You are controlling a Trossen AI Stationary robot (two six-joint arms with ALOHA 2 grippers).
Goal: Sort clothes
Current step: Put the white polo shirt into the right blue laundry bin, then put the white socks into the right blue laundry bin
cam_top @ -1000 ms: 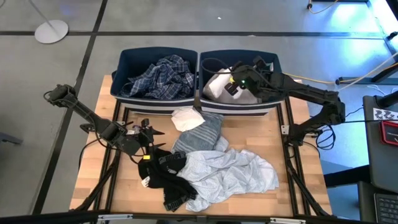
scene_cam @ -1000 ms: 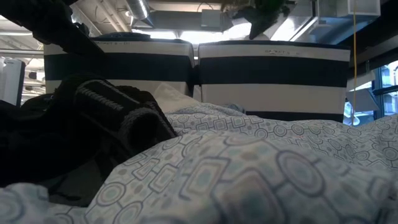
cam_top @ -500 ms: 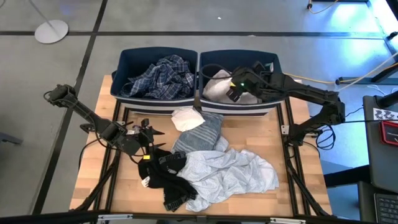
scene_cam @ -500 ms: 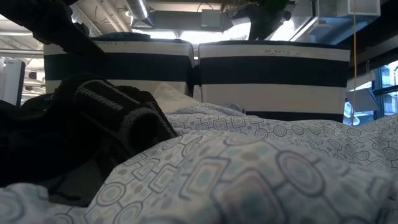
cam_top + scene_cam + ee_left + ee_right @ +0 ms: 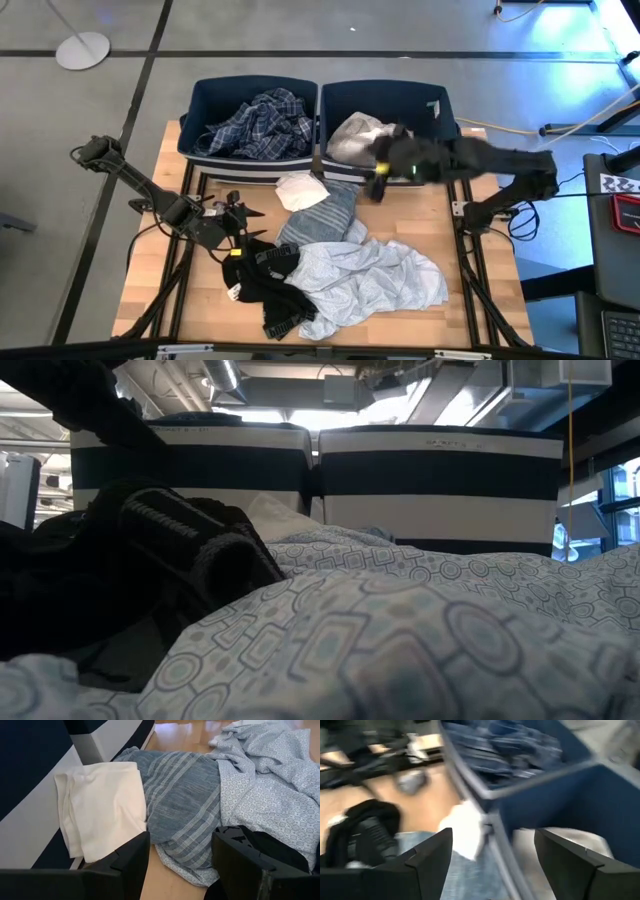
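Clothes lie heaped on the table: a white cloth (image 5: 300,190), a grey-striped piece (image 5: 328,212), a pale blue patterned garment (image 5: 372,275) and a black one (image 5: 265,288). A blue-white plaid garment (image 5: 255,122) fills the left bin. A pale garment (image 5: 355,135) lies in the right bin. My left gripper (image 5: 245,215) hovers open beside the black garment, facing the white cloth (image 5: 100,815) and the striped piece (image 5: 185,805). My right gripper (image 5: 378,185), blurred, stands open and empty over the right bin's near wall, to the right of the striped piece.
Two navy bins, the left one (image 5: 200,92) and the right one (image 5: 440,100), stand side by side at the table's far edge. Bare wood (image 5: 470,250) shows at the table's right. In the low view the black garment (image 5: 180,550) and the patterned cloth (image 5: 400,650) fill the foreground.
My right gripper has swung out from over the right bin toward the table's near edge, moving fast and tipping. It has left the low view's top. The pale garment stays behind in the right bin. My left arm has kept still.
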